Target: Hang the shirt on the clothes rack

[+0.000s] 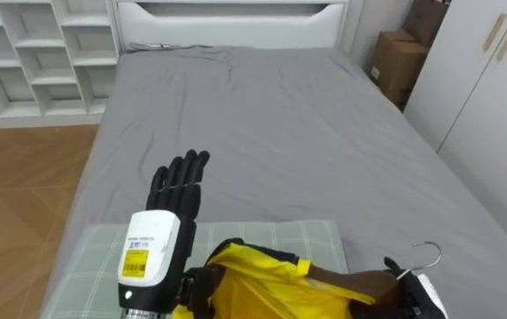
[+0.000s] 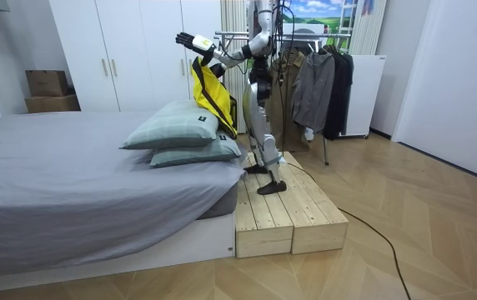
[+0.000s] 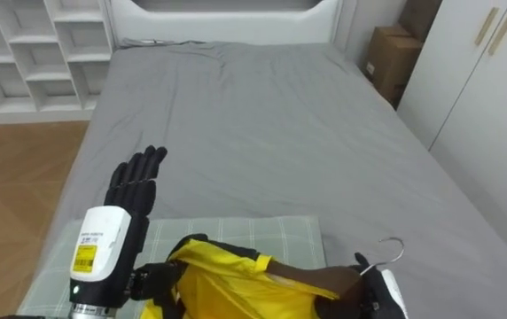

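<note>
Yellow garment (image 1: 262,279) lies bunched on a wooden hanger (image 1: 360,288) low in the left eye view, above the green checked pillow (image 1: 298,235) at the foot of the bed (image 1: 280,124). Your right hand (image 1: 401,283) looks curled round the hanger's neck just under the wire hook (image 1: 427,245), while your left hand (image 1: 178,186) hovers beside the garment, fingers straight, holding nothing. Part of the brown hanger shows bare, so I judge the cloth could slide off on a swing. The room view puts you on a narrow wooden platform (image 2: 284,212) with the clothes rack (image 2: 322,75) behind your back. Turning there risks a foot over the edge, or the hem catching the pillow. The right eye view shows the hook close above your right hand, which could foul it at the rail.
</note>
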Robot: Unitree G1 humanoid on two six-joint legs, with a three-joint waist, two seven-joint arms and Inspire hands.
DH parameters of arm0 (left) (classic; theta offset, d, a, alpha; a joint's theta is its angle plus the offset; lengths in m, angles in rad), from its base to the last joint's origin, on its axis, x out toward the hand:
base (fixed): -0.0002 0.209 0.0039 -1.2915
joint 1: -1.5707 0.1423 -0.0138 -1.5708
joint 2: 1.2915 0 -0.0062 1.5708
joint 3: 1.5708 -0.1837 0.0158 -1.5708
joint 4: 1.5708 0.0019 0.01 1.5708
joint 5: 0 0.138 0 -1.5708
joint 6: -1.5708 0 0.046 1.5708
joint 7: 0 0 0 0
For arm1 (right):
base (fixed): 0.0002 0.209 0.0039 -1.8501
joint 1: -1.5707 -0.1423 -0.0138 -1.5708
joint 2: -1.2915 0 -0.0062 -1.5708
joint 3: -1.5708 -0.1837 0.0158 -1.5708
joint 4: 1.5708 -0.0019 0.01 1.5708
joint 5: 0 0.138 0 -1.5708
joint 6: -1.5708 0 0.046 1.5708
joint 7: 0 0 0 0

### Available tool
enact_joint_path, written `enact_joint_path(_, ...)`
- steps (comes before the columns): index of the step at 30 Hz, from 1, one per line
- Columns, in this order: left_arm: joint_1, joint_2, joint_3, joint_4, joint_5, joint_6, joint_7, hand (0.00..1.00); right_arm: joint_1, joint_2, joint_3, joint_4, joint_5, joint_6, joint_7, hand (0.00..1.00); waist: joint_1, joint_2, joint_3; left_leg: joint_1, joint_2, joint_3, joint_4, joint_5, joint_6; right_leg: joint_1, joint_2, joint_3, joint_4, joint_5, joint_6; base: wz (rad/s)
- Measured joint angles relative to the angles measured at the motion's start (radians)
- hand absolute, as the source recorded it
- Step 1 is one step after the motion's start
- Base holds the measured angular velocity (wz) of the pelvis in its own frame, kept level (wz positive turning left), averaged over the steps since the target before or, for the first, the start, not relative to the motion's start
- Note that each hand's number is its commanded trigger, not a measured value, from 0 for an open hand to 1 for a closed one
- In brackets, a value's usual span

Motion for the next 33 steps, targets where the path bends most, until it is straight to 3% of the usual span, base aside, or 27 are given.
enact_joint_path(10, -0.001, 0.003, 0.001, -0.025, -0.003, 0.001, -0.012, 0.00, 0.000, -0.045, 0.000, -0.124, -0.070, -0.007, -0.012, 1.00, 0.005, -0.009, -0.0001, 0.003, 0.000, 0.006, -0.001, 0.000, 0.000, 0.000, 0.002, 0.008, -0.001, 0.000, 0.001, -0.02)
enact_joint_path(16, -0.001, 0.005, -0.001, -0.024, -0.007, 0.001, -0.052, 0.00, -0.009, -0.068, -0.009, -0.132, -0.118, -0.010, -0.025, 1.00, 0.006, -0.024, 0.0072, 0.002, 0.001, 0.010, -0.001, 0.000, 0.000, 0.000, 0.002, 0.009, -0.002, 0.000, 0.001, 0.00)
enact_joint_path(22, -0.001, 0.001, 0.000, -0.027, -0.032, 0.003, -0.125, 0.00, -0.066, -0.090, -0.010, -0.131, -0.144, -0.010, -0.024, 1.00, 0.001, -0.021, 0.0080, -0.005, 0.001, 0.019, 0.000, 0.000, 0.000, -0.014, 0.003, 0.019, 0.002, 0.001, 0.001, -0.05)
enact_joint_path(29, -0.005, 0.000, -0.027, -0.105, -0.071, 0.010, -0.224, 0.00, -0.120, -0.092, -0.009, -0.130, -0.170, -0.010, -0.022, 1.00, 0.009, -0.022, 0.0079, 0.001, 0.001, 0.018, -0.002, 0.000, 0.000, -0.014, 0.002, 0.016, 0.003, 0.001, 0.001, 0.00)
enact_joint_path(33, -0.005, -0.006, -0.041, -0.120, -0.071, 0.028, -0.303, 0.00, -0.133, -0.092, -0.009, -0.130, -0.243, -0.010, -0.013, 1.00, 0.014, -0.023, 0.0085, 0.000, 0.001, 0.018, -0.004, 0.000, 0.000, -0.013, 0.001, 0.011, -0.001, 0.001, 0.001, 0.00)
